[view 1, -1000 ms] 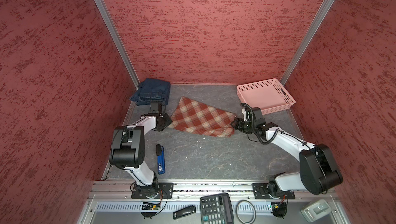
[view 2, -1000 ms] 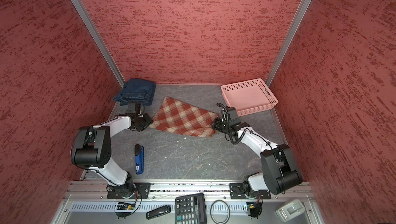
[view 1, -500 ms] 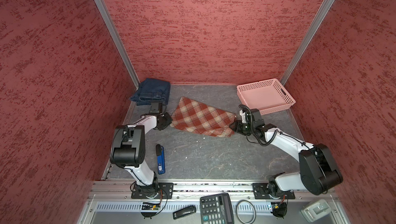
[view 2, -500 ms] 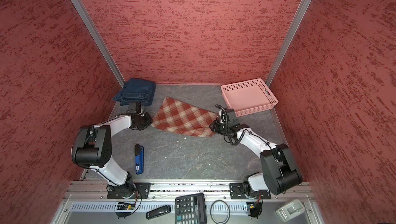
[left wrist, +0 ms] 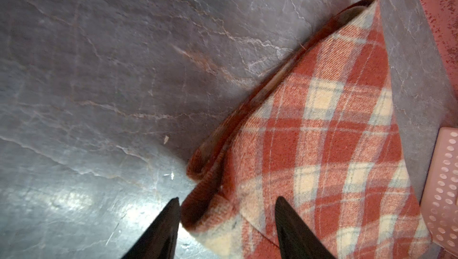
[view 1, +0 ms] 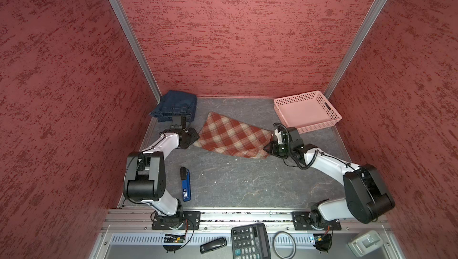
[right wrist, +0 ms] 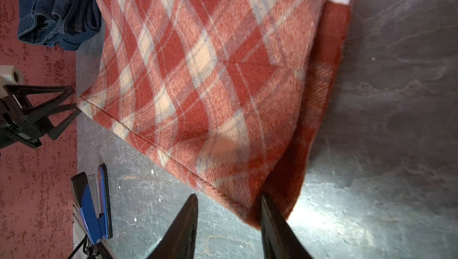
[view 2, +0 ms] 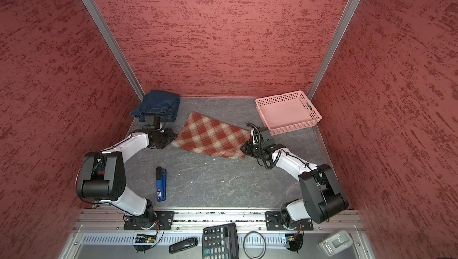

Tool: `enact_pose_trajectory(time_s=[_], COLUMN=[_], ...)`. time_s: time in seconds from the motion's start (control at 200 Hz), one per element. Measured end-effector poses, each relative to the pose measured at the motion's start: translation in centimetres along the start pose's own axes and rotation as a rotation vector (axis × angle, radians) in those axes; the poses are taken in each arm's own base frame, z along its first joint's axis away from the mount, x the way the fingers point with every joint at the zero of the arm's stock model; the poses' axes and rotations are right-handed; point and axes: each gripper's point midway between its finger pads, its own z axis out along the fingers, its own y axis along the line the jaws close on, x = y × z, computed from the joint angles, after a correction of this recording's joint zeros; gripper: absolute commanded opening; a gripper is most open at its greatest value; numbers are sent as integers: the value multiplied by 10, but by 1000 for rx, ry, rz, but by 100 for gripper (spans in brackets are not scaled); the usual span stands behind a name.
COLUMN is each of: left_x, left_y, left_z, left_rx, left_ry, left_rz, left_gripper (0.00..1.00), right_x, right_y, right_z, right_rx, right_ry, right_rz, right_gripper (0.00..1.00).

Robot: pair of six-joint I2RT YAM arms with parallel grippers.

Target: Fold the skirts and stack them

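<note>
At the back left corner of the desk (view 1: 247,183) the denim skirts (view 1: 174,106) lie folded, which we judge to be the stack's base. The left end effector (left wrist: 227,198), jaws apart, straddles one corner of the plaid skirt (view 1: 233,136), which lies mid-desk; the right end effector (right wrist: 229,195), also apart, brackets the opposite corner — poised, we think, to fold.

The plaid skirt (view 1: 233,136) is checked in rust-red and cream and crossed by thin pale lines. It has a plain rust band along one edge, and white shows at one corner. The denim skirts (view 1: 177,105) are dark blue with pale stitching. The basket (view 1: 319,124) is pink and dotted with small holes. The table (view 1: 235,183) is dark grey with pale, marble-like veins. The walls (view 1: 235,34) are pinkish red with darker red streaks. The stapler (view 1: 186,185) is blue and black, and the calculator (view 1: 250,244) is black.
</note>
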Motion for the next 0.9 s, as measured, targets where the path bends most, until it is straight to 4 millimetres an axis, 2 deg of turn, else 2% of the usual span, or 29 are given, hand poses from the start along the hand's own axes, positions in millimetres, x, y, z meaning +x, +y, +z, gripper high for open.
enact_pose_trajectory(time_s=[0.16, 0.366, 0.596, 0.781, 0.897], left_x=[3, 36, 36, 29, 25], left_y=[18, 39, 31, 24, 22], left_z=[-2, 11, 15, 17, 17], left_rx=[11, 55, 168, 213, 228], left_ry=[33, 121, 106, 94, 80], left_rz=[-90, -241, -366, -418, -431], left_gripper=[65, 61, 48, 29, 9], right_x=[0, -2, -2, -2, -2], right_y=[0, 2, 2, 2, 2], right_z=[1, 1, 1, 1, 1], right_rx=[-3, -10, -11, -10, -11], right_ry=[0, -7, -8, -8, -8], right_rz=[0, -1, -2, -2, -2], right_gripper=[40, 39, 39, 37, 36])
